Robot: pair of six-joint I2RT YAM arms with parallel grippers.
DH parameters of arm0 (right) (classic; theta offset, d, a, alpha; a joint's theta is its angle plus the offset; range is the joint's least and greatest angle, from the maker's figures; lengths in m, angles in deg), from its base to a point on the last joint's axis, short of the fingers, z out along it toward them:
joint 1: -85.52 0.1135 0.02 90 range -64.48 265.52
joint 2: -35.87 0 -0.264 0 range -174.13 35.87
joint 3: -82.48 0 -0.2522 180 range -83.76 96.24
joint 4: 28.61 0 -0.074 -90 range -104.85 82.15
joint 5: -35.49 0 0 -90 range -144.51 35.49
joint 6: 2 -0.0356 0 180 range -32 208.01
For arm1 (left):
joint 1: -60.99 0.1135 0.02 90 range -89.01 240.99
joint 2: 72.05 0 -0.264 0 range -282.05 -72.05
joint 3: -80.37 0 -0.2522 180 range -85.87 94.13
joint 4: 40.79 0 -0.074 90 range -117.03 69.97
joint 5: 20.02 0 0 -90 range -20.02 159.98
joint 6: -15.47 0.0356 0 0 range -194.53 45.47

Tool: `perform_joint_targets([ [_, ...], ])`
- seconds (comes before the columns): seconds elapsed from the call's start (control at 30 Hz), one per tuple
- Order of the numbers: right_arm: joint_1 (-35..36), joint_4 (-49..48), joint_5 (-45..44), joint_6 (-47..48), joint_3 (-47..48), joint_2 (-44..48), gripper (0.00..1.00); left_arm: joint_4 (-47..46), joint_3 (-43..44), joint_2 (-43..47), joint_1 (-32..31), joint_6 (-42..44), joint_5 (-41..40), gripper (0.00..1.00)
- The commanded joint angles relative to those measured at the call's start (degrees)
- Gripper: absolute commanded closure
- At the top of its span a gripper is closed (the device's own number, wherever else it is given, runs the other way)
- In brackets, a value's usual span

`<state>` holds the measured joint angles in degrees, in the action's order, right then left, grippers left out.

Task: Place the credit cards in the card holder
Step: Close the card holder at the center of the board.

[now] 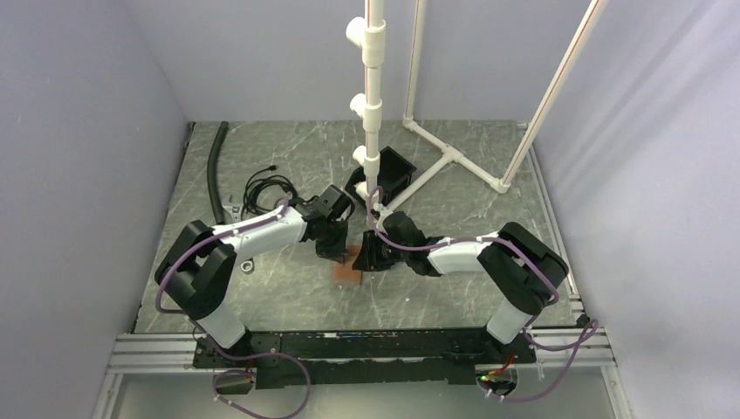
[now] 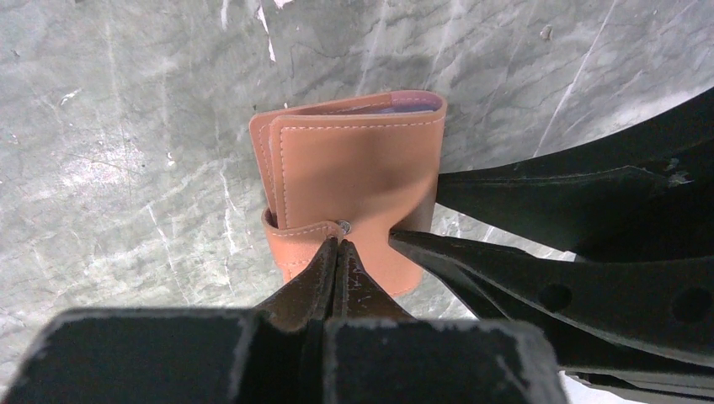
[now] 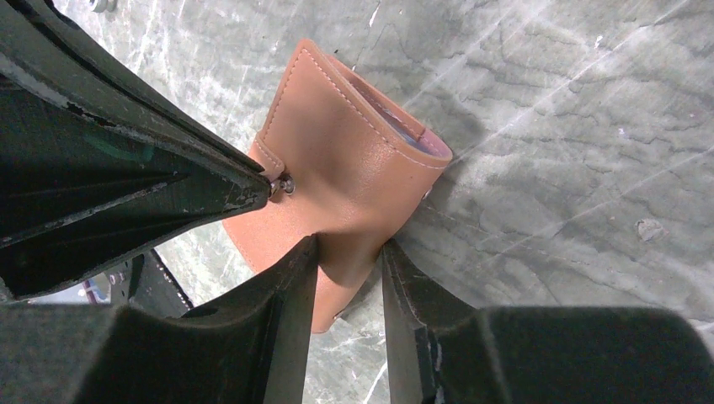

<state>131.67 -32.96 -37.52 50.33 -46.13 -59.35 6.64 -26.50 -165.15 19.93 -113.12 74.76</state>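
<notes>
The tan-brown card holder [image 2: 354, 168] lies folded shut on the grey marble table, also seen between both arms in the top view [image 1: 347, 274]. My left gripper [image 2: 339, 240] is shut, with its joined tips touching the snap tab beside the metal stud. My right gripper [image 3: 349, 246] is shut on the card holder's near side [image 3: 354, 194], one finger on each face. Of the credit cards, only a thin pale lilac edge [image 2: 411, 104] shows inside the fold at the holder's open end. The right fingers [image 2: 505, 278] reach in from the right in the left wrist view.
A black open-topped box [image 1: 394, 169] stands behind the grippers by the white pipe post [image 1: 373, 105]. A white pipe frame [image 1: 454, 155] lies at the back right. A black hose [image 1: 215, 170] and a coiled cable [image 1: 266, 187] sit at the back left.
</notes>
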Motion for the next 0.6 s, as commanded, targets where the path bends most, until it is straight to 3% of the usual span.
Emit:
perform_joint_targets([
  [0.0, 0.7, 0.1, 0.1, 2.0, 1.4, -1.7, 0.67, -3.1, 2.0, -1.3, -0.3, -0.1, 0.6, 1.00],
  [0.57, 0.7, -0.9, 0.7, 1.2, 0.9, -2.1, 0.68, -4.5, 1.2, -6.6, -3.7, -2.4, -1.3, 1.00],
])
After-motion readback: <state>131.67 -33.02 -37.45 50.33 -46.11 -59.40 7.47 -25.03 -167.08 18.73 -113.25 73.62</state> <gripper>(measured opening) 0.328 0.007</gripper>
